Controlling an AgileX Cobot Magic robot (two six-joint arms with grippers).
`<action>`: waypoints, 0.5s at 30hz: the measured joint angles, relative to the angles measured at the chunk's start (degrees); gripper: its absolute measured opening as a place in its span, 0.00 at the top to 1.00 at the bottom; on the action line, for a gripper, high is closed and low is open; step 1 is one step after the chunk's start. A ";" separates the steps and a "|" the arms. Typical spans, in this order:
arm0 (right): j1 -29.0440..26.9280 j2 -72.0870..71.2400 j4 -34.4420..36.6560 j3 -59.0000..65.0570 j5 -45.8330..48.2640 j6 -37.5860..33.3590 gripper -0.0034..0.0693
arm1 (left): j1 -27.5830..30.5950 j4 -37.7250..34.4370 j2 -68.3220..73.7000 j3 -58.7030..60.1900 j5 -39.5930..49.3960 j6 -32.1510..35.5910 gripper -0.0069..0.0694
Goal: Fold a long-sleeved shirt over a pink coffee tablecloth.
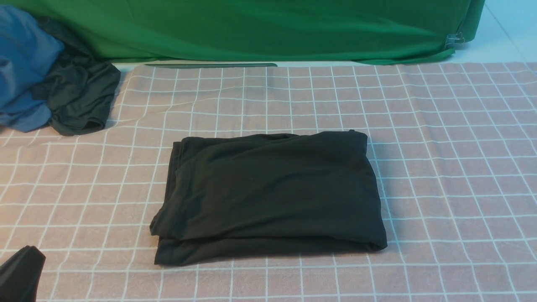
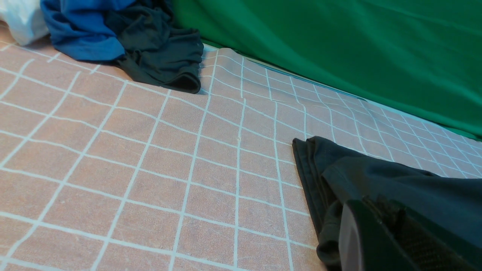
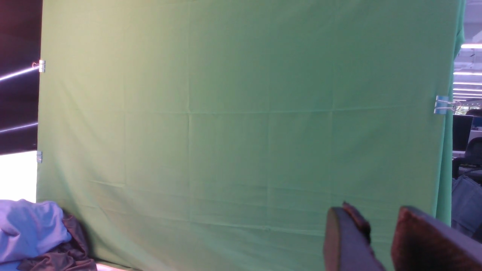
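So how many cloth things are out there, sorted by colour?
Black: 2, the folded long-sleeved shirt and a bunched dark garment
Blue: 1, blue garment
Green: 1, green cloth
Pink: 1, pink coffee tablecloth
Total: 5

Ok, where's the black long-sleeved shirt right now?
In the front view the folded black long-sleeved shirt lies mid-table on the pink gridded tablecloth, right of the blue and dark garment pile.

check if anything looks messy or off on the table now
The long-sleeved shirt lies folded on the pink coffee tablecloth, though its near-left layers stick out unevenly. A dark garment and blue garment sit bunched at the far left corner. Nothing spilled or damaged.
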 joint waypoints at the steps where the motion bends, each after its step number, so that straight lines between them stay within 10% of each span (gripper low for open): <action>1: 0.00 0.00 0.00 0.00 0.00 0.00 0.63 | 0.00 0.00 0.00 0.00 0.00 0.00 0.87; 15: -14.74 -1.25 0.00 18.54 2.01 -11.54 0.63 | 0.00 0.00 0.00 0.00 0.00 0.00 0.87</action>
